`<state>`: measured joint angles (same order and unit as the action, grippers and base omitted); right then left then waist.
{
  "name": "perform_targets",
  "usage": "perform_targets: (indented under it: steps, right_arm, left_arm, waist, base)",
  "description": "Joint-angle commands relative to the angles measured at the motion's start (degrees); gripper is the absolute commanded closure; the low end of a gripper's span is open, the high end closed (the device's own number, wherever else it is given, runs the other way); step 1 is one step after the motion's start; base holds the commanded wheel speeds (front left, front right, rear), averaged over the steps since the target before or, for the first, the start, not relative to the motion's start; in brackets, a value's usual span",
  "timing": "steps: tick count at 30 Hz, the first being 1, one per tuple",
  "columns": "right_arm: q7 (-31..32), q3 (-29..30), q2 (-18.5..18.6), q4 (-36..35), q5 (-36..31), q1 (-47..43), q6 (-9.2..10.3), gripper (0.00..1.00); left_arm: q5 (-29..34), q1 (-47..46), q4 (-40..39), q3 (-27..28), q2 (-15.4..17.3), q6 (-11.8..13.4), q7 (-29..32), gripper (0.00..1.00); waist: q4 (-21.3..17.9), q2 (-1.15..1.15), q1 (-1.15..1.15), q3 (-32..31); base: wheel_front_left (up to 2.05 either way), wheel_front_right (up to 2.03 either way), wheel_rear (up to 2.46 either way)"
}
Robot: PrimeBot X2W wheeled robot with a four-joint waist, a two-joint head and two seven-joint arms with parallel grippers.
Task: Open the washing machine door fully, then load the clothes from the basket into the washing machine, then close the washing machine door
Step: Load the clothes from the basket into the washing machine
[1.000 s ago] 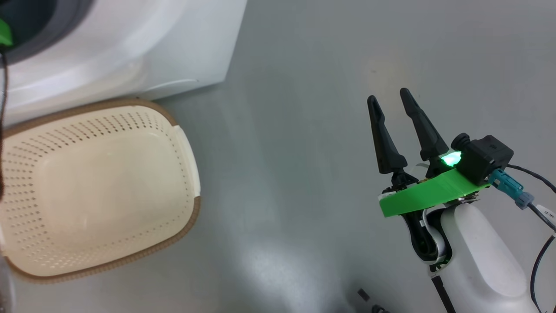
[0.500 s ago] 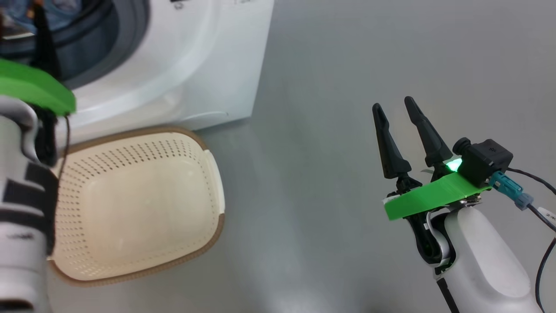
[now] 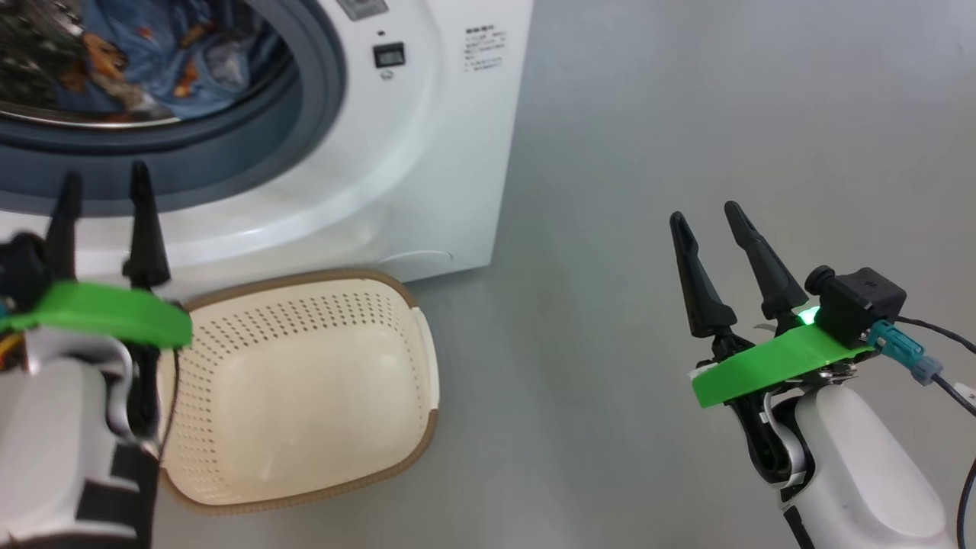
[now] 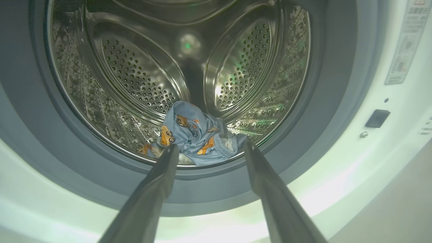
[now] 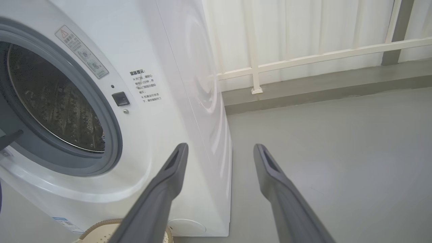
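Observation:
The white washing machine [image 3: 427, 152] stands with its mouth uncovered; its door is out of view. Light-blue clothes [image 4: 195, 135] with orange figures lie at the bottom of the steel drum [image 4: 141, 74], also seen as clothes [image 3: 152, 53] in the head view. The cream basket [image 3: 305, 389] with a brown rim sits on the floor in front of the machine, with nothing inside. My left gripper [image 3: 103, 183] is open, just outside the grey rubber ring [image 3: 305, 137], fingers pointing at the drum. My right gripper [image 3: 705, 217] is open over the bare floor, to the right of the machine.
Grey floor [image 3: 686, 114] spreads to the right of the machine. In the right wrist view a white railing [image 5: 320, 57] and pale curtain run along the back wall behind a low grey step. A corner of the basket [image 5: 98, 233] peeks out below the machine there.
The head camera has tilted up, bringing the drum and the clothes into view. My left gripper now shows both fingers in front of the ring. The right arm has risen and turned a little.

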<state>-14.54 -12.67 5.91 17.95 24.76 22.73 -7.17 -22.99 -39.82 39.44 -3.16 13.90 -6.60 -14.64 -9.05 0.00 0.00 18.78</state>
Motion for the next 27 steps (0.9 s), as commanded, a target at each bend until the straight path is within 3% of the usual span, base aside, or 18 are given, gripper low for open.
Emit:
perform_targets:
  steps: [1,14,27]
  right_arm:
    - [-0.5,-0.9,0.6,-1.0,0.5,-0.8,-0.32,0.0]
    - [-0.5,-0.6,2.2,-0.6,0.9,-2.6,-0.32,0.0]
    - [-0.5,-0.1,3.6,-0.5,1.4,-5.1,-0.32,0.0]
  left_arm:
    - [0.7,3.0,-3.8,2.2,1.6,-0.2,-0.4,0.0]
    - [0.3,17.8,-16.2,5.2,-1.9,1.1,-0.4,0.0]
    - [0.5,25.9,-22.4,4.9,-3.1,3.4,0.0,0.0]
  waist:
    - [2.2,0.0,0.0,-2.6]
    - [4.8,0.0,0.0,-7.6]
    - [5.6,0.0,0.0,-11.9]
  base:
    - [0.0,0.0,0.0]
    - [0.0,0.0,0.0]
    - [0.0,0.0,0.0]
